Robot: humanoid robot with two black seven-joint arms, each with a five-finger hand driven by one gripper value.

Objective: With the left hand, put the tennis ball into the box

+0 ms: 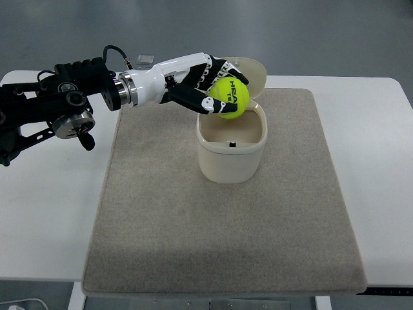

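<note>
- Left hand [205, 87] is seen wrapped around the tennis ball [230, 98], the fingers [190, 98] curled under and behind it so that it is carried from the side rather than pinched from above.
- At the near edge, only bare grey mat [226, 245] is found, laid on the white table [45, 219]; nothing is set there that could get in the way.
- Further in, the cream box [231, 150] is stood upright on the mat with its mouth open and upward; a small dark mark is visible on its front rim, too small to be made out.
- Above the box's far left rim the ball is held, partly over the opening and partly over the edge; the release is judged close, though a slight shift toward the middle may be needed so that the rim is not struck.
- Behind the box, the lid [253, 70] is seen tilted back, presumably left open so the mouth is kept free; it is touching or almost touching the fingers.
- Left arm [58, 106] is brought in from the left edge across the table.
- No right arm is shown.
</note>
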